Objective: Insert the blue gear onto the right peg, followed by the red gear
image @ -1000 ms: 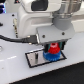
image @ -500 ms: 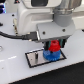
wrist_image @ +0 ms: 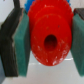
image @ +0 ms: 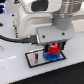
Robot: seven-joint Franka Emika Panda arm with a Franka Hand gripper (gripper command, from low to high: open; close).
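1. The gripper was closed on the red gear, with one finger pad pressed against each side of the raised hub.
2. In the wrist view, the red gear filled most of the frame, its raised hub and dark centre bore facing the camera.
3. In the exterior view, the gripper pointed straight down, and the red gear sat between the fingertips.
4. The blue gear lay directly beneath the red gear, at 6 o'clock from it; much of its toothed body was visible.
5. Whether the two gears touched could not be determined.
6. The right peg was hidden by the gears and the gripper.
7. The blue gear rested on the grey, black-rimmed plate, toward the plate's 3 o'clock end in the exterior view.
8. The plate lay flat on the white table.
9. A black cable ran from 9 o'clock toward the arm body.
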